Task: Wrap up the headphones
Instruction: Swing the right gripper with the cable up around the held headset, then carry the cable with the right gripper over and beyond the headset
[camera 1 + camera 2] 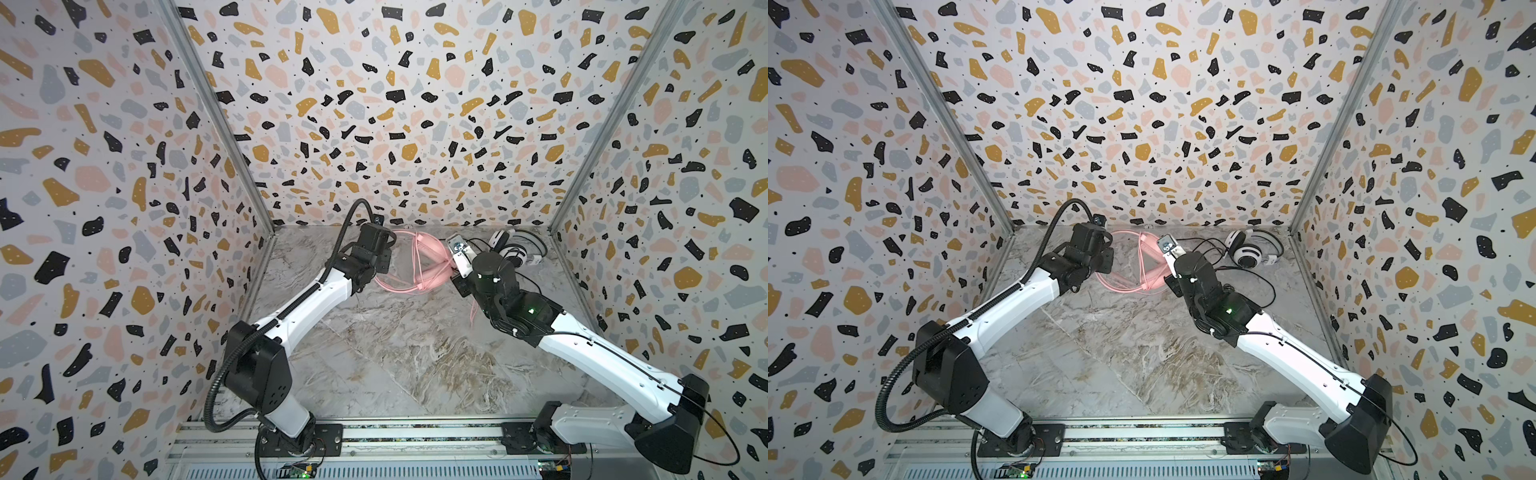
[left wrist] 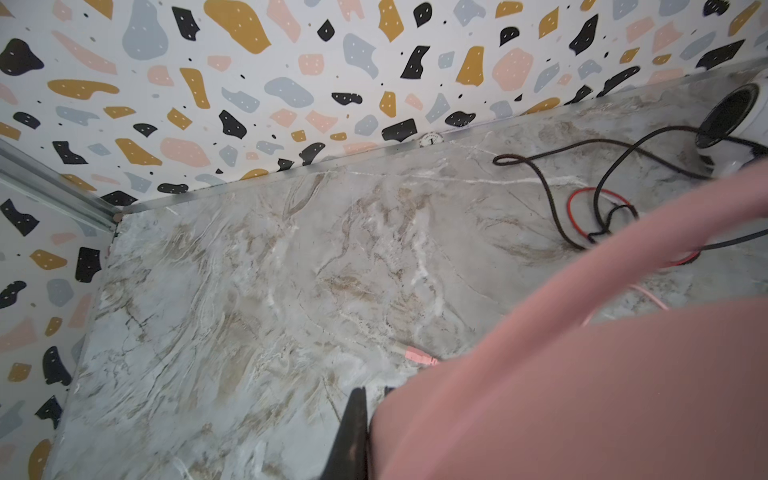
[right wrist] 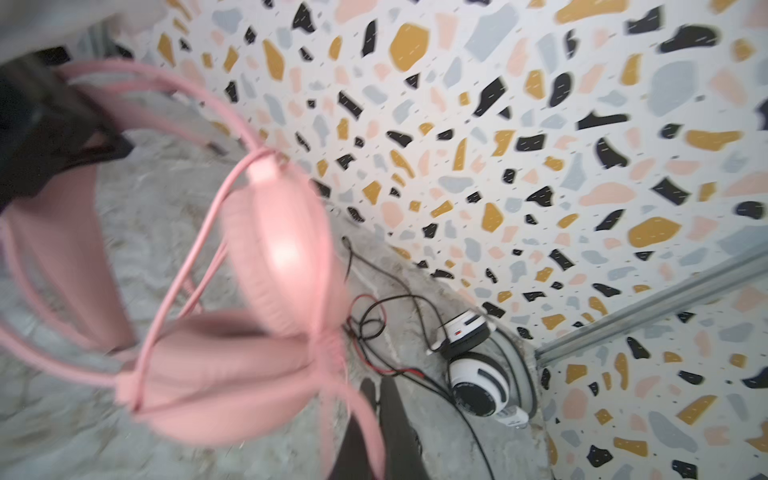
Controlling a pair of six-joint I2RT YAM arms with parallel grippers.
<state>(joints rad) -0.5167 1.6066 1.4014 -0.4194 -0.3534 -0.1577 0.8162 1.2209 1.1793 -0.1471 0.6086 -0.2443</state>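
Pink plastic and soft padded cushions fill my feed: the pink headset (image 3: pixel 274 249) looks lifted clear of the marble table (image 1: pixel 395 353), pinned by its smooth curved headband in the left pincer (image 3: pixel 87 133), which is clenched on it. Right pincer (image 3: pixel 380 417) is clenched as well, with the thin pink cord (image 3: pixel 359 407) running straight in between its fingers. So the headset sits just ahead of and below my right pincer, its 2 rounded ear cups folded close together, and its long axis runs from the left pincer across toward the right one. Several strands of cord lie over the cups. I reckon the next turn belongs to the right arm: it's nearer the slack and would have to carry the cord round the cups, crosswise to that axis. The pink plug (image 2: pixel 415 358) lies loose on the marble below the left pincer. Well beyond the right pincer, the glossy white-and-black headset (image 3: pixel 478 386) sits in the far corner, its wiry black and red cords (image 3: pixel 374 299) sprawled between. Could snag.
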